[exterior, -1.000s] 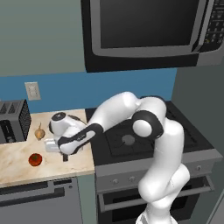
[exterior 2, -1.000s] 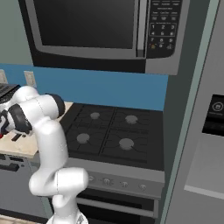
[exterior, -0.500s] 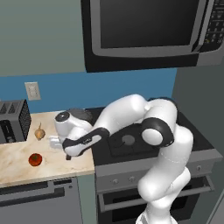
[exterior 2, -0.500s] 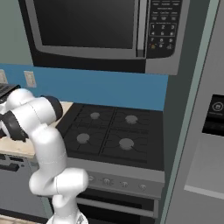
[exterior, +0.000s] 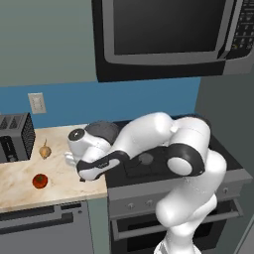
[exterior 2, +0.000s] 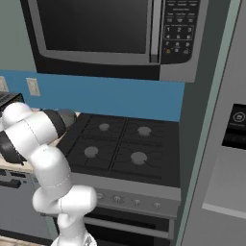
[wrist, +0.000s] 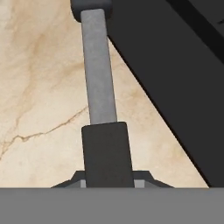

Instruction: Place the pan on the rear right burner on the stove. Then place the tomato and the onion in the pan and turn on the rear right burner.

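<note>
Hand view: gripper [wrist: 107,175] clamped on the black grip end of the pan's handle, jaws closed against its two sides; the handle runs away from the fingers, black grip then a grey shaft, over the beige marbled counter [wrist: 39,87]. The edge of the stove [wrist: 175,78] cuts diagonally across the right of that view. Left base view: arm bent low over the seam between counter and stove, hand near the counter's front right corner. Pan [exterior: 101,130] shows as a dark round shape just behind the wrist, at the counter's right end beside the stove; whether it rests on the surface or is lifted cannot be told. Tomato [exterior: 40,181] sits on the counter near the front edge, left of the hand. Onion [exterior: 45,151] lies farther back, just right of the toaster [exterior: 16,137]. Right base view: rear right burner [exterior 2: 144,130] bare under its grate. Microwave [exterior 2: 110,33] above the stove.
</note>
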Tool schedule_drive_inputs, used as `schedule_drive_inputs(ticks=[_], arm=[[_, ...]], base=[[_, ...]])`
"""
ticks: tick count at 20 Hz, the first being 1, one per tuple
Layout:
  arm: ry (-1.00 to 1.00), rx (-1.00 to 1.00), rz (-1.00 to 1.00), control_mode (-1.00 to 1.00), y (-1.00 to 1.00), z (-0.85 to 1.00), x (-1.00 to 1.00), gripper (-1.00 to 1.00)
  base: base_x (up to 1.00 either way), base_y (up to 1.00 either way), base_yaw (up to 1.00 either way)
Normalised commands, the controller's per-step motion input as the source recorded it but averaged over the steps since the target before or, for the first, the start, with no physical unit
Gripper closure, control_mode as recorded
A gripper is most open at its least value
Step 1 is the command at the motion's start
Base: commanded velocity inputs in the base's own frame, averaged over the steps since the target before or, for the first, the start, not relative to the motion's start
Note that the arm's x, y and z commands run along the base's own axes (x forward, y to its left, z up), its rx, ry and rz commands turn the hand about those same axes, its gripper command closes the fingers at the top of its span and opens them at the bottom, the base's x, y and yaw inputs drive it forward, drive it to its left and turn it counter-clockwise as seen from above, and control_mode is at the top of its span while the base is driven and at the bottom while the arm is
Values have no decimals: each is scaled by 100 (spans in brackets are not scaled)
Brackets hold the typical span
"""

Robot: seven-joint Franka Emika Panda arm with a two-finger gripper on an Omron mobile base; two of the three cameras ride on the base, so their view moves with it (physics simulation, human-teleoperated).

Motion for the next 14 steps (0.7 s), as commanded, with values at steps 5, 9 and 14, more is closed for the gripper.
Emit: schedule_drive_inputs(ticks=[5, 9, 14], arm=[[0, 0, -18, -100, -38, 22, 0, 100], [0, 0, -15, -100, -43, 23, 0, 100], [0, 0, -11, -100, -41, 12, 0, 100]], base=[[0, 0, 0], [0, 0, 0], [0, 0, 0]])
